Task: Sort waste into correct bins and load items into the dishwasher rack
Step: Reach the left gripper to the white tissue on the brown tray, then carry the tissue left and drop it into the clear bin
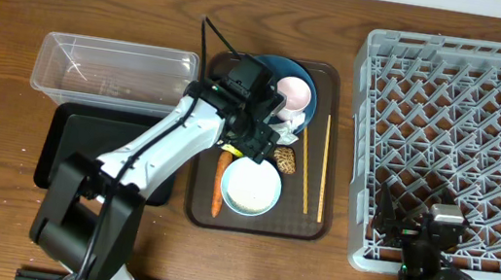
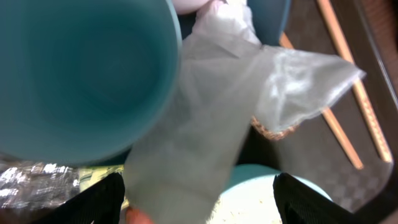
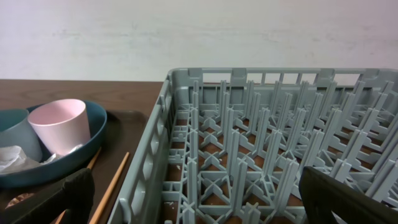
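White crumpled paper (image 2: 211, 143) fills the left wrist view, its lower end between the left fingers (image 2: 102, 202), which are apart and not clamped. Long axis runs ahead, slanting right. It lies beside the light blue cup (image 2: 81, 74) on the brown serving tray (image 1: 305, 224). Left arm nearer. Right fingers (image 3: 59, 199) are apart, well away at the grey lattice dishwasher rack (image 3: 249, 155).

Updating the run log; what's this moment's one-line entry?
left pincer: open astride white crumpled paper | right pincer: open, at dishwasher rack

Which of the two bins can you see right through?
The clear plastic tub at the back: the wooden table shows through its walls. The black tray just in front of it is shallow and solid dark.
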